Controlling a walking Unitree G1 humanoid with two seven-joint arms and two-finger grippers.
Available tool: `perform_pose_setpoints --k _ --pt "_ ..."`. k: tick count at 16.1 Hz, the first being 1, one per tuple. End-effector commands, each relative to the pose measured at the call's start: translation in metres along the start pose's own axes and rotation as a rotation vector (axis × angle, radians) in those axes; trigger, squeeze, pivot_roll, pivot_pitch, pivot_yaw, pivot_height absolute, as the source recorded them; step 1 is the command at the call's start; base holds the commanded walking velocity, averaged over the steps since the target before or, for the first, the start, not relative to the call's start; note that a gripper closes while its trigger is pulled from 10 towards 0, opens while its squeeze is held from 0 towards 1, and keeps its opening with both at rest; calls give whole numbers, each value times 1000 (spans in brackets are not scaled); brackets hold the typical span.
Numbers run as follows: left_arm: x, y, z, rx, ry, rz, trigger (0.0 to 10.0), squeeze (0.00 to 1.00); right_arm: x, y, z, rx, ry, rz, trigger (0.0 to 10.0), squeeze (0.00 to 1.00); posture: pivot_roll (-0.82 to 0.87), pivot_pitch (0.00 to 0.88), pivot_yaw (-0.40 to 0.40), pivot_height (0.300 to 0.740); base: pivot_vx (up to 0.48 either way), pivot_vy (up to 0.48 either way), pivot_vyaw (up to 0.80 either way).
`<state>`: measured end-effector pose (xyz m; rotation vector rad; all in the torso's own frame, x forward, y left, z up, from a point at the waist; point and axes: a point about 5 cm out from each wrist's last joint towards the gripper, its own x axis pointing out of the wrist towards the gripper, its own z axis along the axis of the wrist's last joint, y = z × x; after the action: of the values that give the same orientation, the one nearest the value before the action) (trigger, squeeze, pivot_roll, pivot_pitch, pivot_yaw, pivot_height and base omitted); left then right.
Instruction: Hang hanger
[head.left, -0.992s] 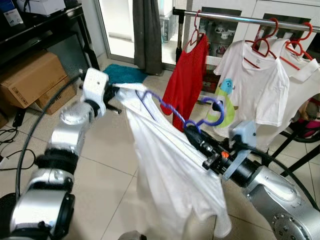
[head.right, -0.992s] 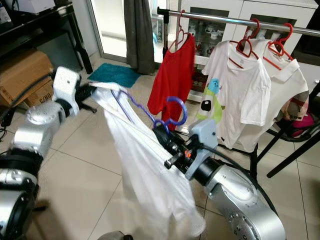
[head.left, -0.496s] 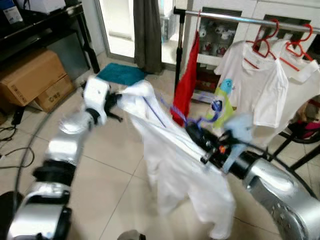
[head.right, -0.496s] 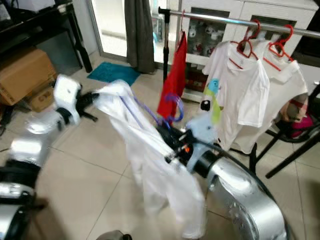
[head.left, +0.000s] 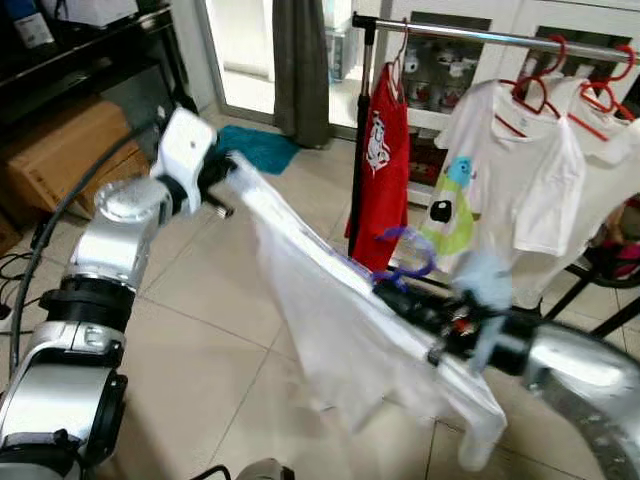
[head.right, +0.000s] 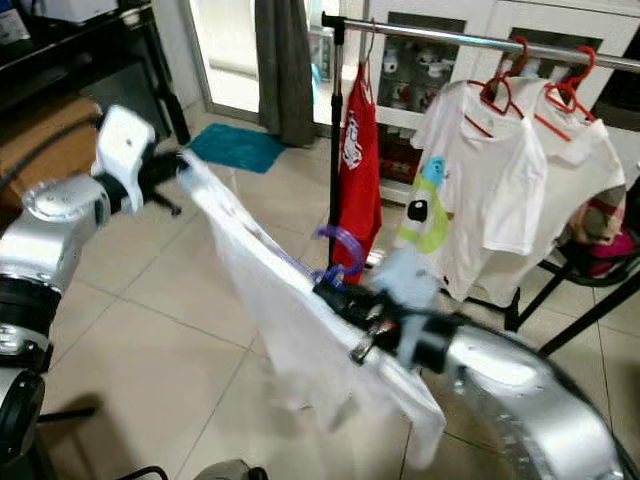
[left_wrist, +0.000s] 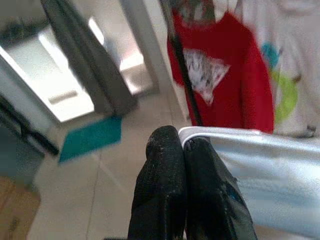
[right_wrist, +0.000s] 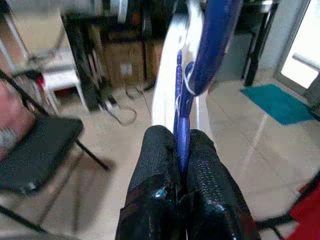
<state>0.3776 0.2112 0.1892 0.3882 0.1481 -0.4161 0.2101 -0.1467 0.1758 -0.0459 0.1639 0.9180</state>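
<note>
A white shirt (head.left: 330, 310) on a blue hanger (head.left: 405, 262) stretches between my two arms. My left gripper (head.left: 218, 172) is shut on the shirt's shoulder edge, as the left wrist view shows with its fingers (left_wrist: 172, 165) pinching white cloth (left_wrist: 260, 165). My right gripper (head.left: 395, 295) is shut on the blue hanger just below its hook; the right wrist view shows the hanger's neck (right_wrist: 182, 120) clamped between the fingers (right_wrist: 160, 155). The clothes rail (head.left: 480, 36) runs above and behind the hook, apart from it.
A red shirt (head.left: 385, 160) and two white shirts (head.left: 510, 170) on red hangers hang on the rail. A rack pole (head.left: 360, 120) stands beside the red shirt. Cardboard boxes (head.left: 60, 160) and a black shelf sit at the left. A teal mat (head.left: 255, 148) lies on the tiled floor.
The view has shifted as I moved. The shirt now hangs less low and is stretched flatter between the arms, and the red shirt has turned to show its printed front.
</note>
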Motion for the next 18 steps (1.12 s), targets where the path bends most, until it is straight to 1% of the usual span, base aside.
perform_pose_setpoints --k 1,2,4,5,6,7,8,9,10,11,12,13,14,15,16,17,18 --pt "-9 25 -14 14 79 136 0 0 -8 0 14 26 -95 18 0 0 13 0 78 740 0 0 0" --pt "-10 24 -24 8 105 146 0 0 -10 -3 16 49 -129 -4 0 0 9 0 86 740 0 0 0" --pt "-7 9 -28 -38 74 75 0 0 -12 -8 12 66 -129 -62 0 0 7 0 91 740 0 0 0" --pt "-5 -8 -29 -77 48 3 0 0 -10 -9 11 112 -172 -104 0 0 11 0 98 740 0 0 0" --pt "-4 -26 -32 -101 28 -63 0 0 -6 -13 11 162 -224 -173 0 0 12 0 85 740 0 0 0" --pt "-3 -34 -29 -104 -3 -98 0 0 -1 -9 12 198 -245 -163 0 0 15 0 68 740 0 0 0" --pt "-2 -33 -27 -105 -18 -77 0 0 2 -3 11 189 -215 -119 0 0 17 0 70 740 0 0 0" --pt "-1 -25 -18 -107 -57 -27 0 0 4 5 0 128 -92 -60 0 0 19 0 74 740 0 0 0" --pt "-2 -21 -7 -73 -78 -30 0 0 4 2 -12 60 33 -80 0 0 22 0 77 740 0 0 0" --pt "-4 -15 2 -34 -86 -24 0 0 3 -2 -17 16 115 -95 0 0 24 0 85 740 0 0 0" --pt "-5 -9 8 -4 -84 -13 0 0 3 -3 -18 -10 143 -93 0 0 23 0 89 740 0 0 0" --pt "-5 -2 12 27 -69 2 0 0 5 -6 -13 12 112 -101 0 0 25 0 87 740 0 0 0" --pt "-4 5 12 43 -38 9 0 0 8 -8 -3 65 37 -89 0 0 27 0 74 740 0 0 0" --pt "-5 12 3 93 9 51 0 0 6 -1 4 85 -1 3 0 0 16 0 88 740 0 0 0" --pt "-5 16 -1 117 28 80 0 0 1 4 0 67 41 62 0 0 17 0 91 740 0 0 0" --pt "-5 18 1 136 27 102 0 0 -5 5 -10 32 150 90 0 0 18 0 94 740 0 0 0" --pt "-4 18 7 203 9 95 0 0 -12 5 -25 -19 316 105 0 0 18 0 99 740 0 0 0"
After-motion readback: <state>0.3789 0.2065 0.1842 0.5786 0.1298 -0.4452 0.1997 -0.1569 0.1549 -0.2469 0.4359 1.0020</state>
